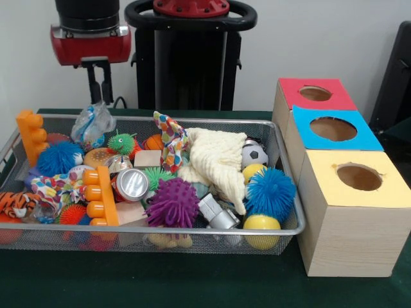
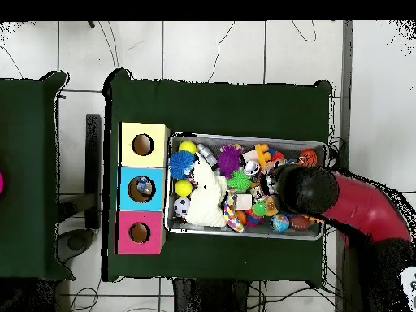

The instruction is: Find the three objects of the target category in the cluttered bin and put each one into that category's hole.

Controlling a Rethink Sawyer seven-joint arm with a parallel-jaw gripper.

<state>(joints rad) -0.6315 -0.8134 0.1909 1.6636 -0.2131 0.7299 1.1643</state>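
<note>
My gripper (image 1: 100, 96) hangs over the far left corner of the wire bin (image 1: 192, 231). It looks shut on the top of a crumpled clear plastic bag (image 1: 94, 126) that stands above the back rim. Beside the bin stand three wooden boxes with round holes: red top (image 1: 289, 91), blue top (image 1: 307, 137) and yellow top (image 1: 334, 192). In the overhead view the arm's head (image 2: 305, 188) hides the gripper and the bin's right part; the blue box (image 2: 127, 188) shows something inside its hole.
The bin is packed: a purple spiky ball (image 1: 172, 203), blue spiky balls (image 1: 270, 191), a green one (image 1: 121, 142), a soda can (image 1: 132, 184), a cream cloth (image 1: 218, 160), yellow balls (image 1: 261, 224), a soccer ball (image 1: 255, 154), orange toy blocks (image 1: 32, 136).
</note>
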